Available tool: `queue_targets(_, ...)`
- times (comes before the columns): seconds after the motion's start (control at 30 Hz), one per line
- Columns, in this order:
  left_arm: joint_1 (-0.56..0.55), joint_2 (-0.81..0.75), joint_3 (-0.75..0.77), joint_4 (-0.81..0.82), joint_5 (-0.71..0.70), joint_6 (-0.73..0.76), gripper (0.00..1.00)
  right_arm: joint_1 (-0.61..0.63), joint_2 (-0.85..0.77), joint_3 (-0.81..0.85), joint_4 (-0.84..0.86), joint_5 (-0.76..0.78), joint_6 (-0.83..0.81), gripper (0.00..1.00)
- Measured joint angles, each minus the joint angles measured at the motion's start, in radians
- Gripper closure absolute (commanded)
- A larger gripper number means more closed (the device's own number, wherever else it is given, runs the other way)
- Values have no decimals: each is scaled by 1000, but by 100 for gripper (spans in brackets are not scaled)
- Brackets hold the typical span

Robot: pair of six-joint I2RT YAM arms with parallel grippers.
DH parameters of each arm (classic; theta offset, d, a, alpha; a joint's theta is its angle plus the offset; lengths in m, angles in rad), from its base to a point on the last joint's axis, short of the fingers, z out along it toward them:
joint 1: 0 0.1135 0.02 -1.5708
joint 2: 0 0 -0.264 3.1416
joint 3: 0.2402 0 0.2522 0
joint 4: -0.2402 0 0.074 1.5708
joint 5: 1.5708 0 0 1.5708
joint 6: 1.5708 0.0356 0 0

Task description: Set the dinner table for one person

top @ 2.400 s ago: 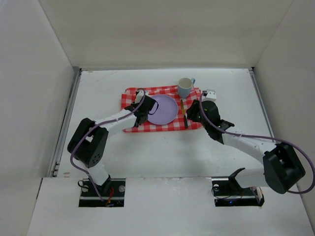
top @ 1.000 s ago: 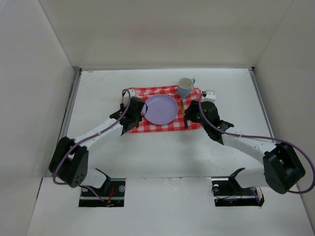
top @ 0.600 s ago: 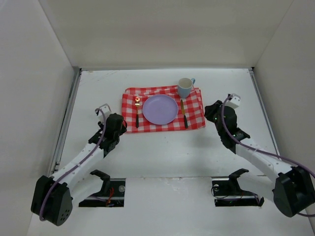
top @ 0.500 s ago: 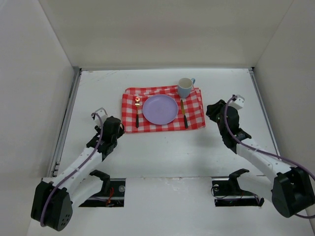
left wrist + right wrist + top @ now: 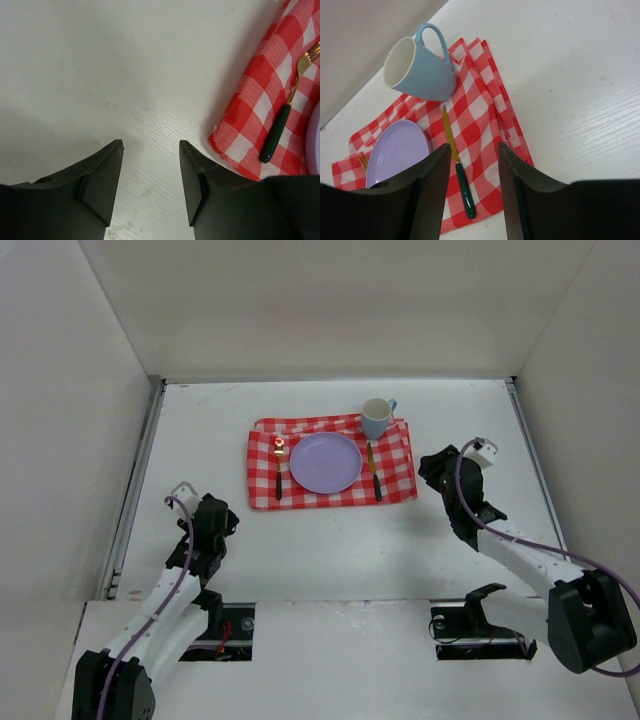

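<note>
A red-and-white checked cloth (image 5: 392, 455) lies on the white dinner table (image 5: 330, 550). On it sit a lilac plate (image 5: 326, 462), a gold fork with a green handle (image 5: 279, 472) to its left, a matching knife (image 5: 374, 472) to its right, and a blue mug (image 5: 376, 418) at the cloth's far right corner. My left gripper (image 5: 222, 520) hangs open over bare table, near and left of the cloth; its wrist view shows the fork (image 5: 285, 117) off to the right. My right gripper (image 5: 432, 465) is open just right of the cloth, with the knife (image 5: 457, 165) and mug (image 5: 420, 70) ahead of it.
Metal rails (image 5: 140, 470) and tall white panels (image 5: 70, 420) bound the table on the left, right and back. The arm bases (image 5: 205, 625) stand at the near edge. The cloth's right edge (image 5: 507, 117) is folded and rumpled.
Both arms have drawn back from the cloth; the left arm has swung far toward the near left and its jaws have widened. The fork now lies in the open, left of the plate.
</note>
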Motion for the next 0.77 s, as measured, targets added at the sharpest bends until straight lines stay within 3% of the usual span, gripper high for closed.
queue_targets(0.33, 23, -1, -13, 42, 3, -3, 54, 2, 82, 0, 4, 6, 0, 45)
queue_targets(0.77, -41, 69, 44, 61, 5, 10, 54, 3, 75, 0, 6, 6, -1, 43)
